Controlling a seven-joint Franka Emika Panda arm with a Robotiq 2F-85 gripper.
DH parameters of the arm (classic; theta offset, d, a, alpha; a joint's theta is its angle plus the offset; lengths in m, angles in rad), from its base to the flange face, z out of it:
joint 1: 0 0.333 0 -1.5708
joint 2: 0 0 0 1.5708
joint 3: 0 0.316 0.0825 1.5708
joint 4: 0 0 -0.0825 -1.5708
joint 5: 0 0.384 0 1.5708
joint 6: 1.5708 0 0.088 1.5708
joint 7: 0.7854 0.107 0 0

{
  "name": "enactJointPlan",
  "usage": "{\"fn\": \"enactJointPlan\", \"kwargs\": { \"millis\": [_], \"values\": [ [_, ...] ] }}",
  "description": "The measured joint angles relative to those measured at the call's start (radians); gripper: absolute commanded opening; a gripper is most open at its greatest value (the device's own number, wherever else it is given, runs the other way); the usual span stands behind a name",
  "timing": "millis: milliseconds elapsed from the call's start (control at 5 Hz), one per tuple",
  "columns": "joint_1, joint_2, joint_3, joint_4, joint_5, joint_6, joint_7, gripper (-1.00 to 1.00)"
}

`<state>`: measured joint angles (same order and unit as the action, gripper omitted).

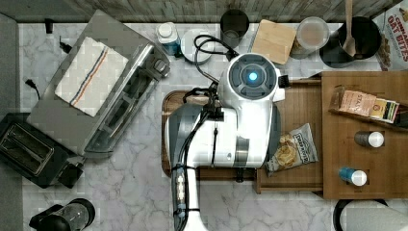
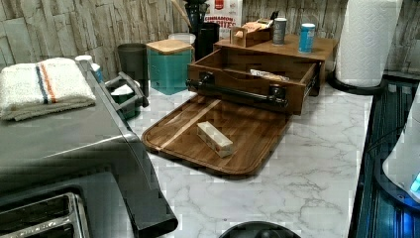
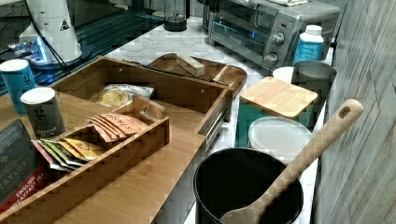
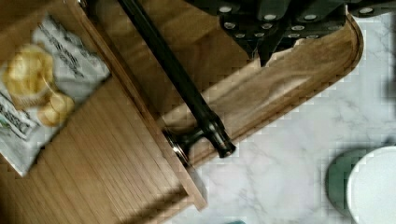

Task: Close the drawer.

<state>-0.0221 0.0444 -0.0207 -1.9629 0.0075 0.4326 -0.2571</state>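
The marble counter [image 2: 307, 148] carries everything here, and the largest thing on it in the top view is the white robot arm [image 1: 231, 125], which hangs over the middle and covers much of the dark serving tray [image 2: 247, 134]. At the top view's right stands the light wooden cabinet [image 1: 365, 159], its flat top holding two bottles and a rack of tea bags. The drawer [image 2: 233, 74] is pulled well out of the cabinet toward the tray; in the left view its front panel stands just past the tray's far edge, and a black bar handle [image 2: 237, 92] runs along that front. Inside the drawer lies a chip bag [image 1: 291, 148], toward the near side in the top view. A small pale block [image 2: 214, 139] lies on the tray. In the wrist view the gripper [image 4: 268, 32] hovers above the tray, just beside the handle and apart from it; whether its jaws are spread or pressed together I cannot tell. As a judgement, the task is barely begun: the drawer is fully open, nothing touches its front, and the whole push back into the cabinet is left to do.
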Motion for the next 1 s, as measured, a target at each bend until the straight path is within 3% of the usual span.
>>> {"fn": "enactJointPlan", "kwargs": {
  "millis": [600,1000],
  "values": [
    [0.029,0.002,0.019,-0.158,-0.106,0.121,-0.229,-1.00],
    [0.056,0.049,0.030,-0.199,-0.157,0.201,-0.244,-1.00]
  ]
}}
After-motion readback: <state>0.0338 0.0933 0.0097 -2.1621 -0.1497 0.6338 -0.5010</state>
